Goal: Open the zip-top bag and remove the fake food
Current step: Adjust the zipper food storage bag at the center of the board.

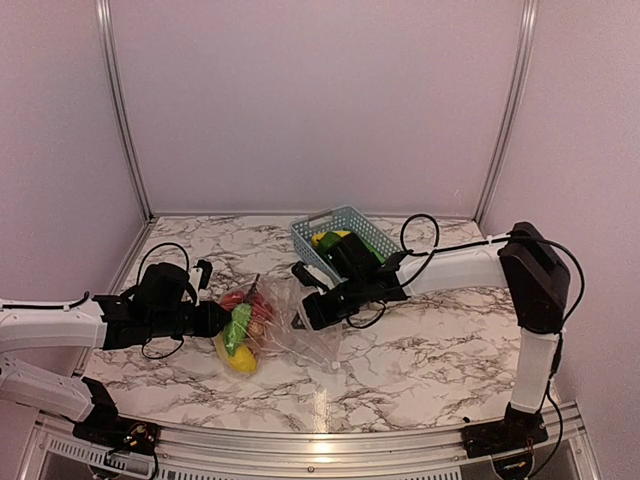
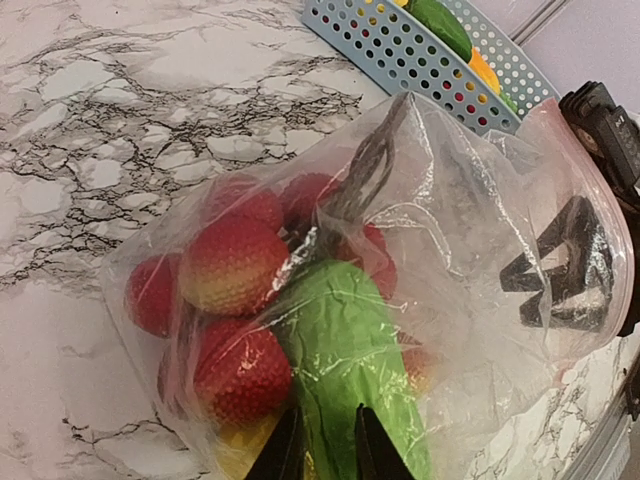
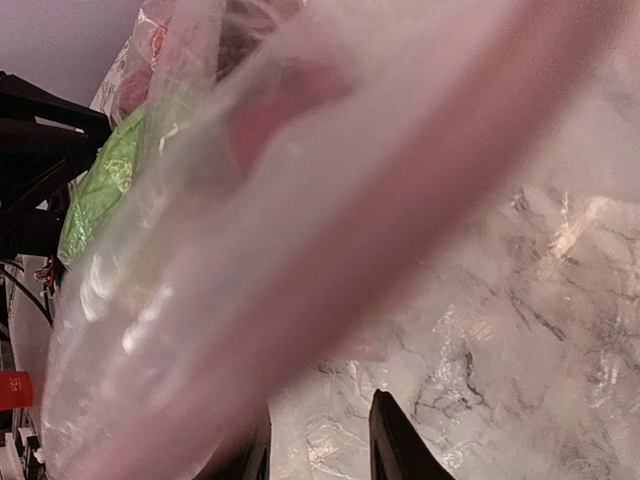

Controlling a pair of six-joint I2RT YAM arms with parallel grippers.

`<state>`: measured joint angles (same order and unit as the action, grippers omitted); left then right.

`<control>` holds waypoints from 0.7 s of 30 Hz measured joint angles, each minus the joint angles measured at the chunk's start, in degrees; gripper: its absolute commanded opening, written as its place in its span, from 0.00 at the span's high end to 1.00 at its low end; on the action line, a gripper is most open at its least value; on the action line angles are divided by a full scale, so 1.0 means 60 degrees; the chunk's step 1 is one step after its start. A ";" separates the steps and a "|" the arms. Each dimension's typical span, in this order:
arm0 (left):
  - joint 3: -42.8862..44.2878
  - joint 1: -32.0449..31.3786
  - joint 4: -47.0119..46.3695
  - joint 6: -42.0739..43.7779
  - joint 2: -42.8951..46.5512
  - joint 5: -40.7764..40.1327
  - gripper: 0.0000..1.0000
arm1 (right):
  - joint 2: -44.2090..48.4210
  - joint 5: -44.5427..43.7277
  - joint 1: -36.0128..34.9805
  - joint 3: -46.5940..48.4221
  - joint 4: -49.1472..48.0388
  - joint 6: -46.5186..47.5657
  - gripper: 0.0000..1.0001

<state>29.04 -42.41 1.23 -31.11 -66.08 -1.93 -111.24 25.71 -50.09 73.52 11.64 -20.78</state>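
**Marble table (image 1: 420, 350), zip-top bag (image 2: 460, 200) of fake food (image 2: 235, 265)**

Left gripper (image 2: 328, 450) fingers, narrow, pinch the bag's near end; red and green pieces lie just beyond them. Right gripper (image 3: 320, 430) fingers flank the blurred zip edge, grip unclear. Farthest, a blue basket (image 2: 400, 45).

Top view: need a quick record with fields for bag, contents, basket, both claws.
bag: clear bag lying on the marble table, stretched between the two claws
contents: red fruits, green piece, yellow piece, all inside the bag
basket: blue basket behind the bag, food pieces in it
left claw: pinched on the bag's left end
right claw: at the bag's right end, grip unclear
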 measured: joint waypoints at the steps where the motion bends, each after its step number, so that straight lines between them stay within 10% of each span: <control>1: 0.0000 0.0000 0.0004 0.0000 0.0000 -0.0007 0.80 | -0.0040 0.0051 0.0000 0.0004 -0.0044 -0.0015 0.67; 21: 0.0146 -0.0131 0.0142 0.0080 -0.0805 0.0000 0.80 | 0.0433 0.1392 -0.0022 0.0951 -0.0492 -0.0561 0.58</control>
<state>29.91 -43.20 2.09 -30.63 -70.91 -1.93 -108.64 34.06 -50.22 79.22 8.69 -24.14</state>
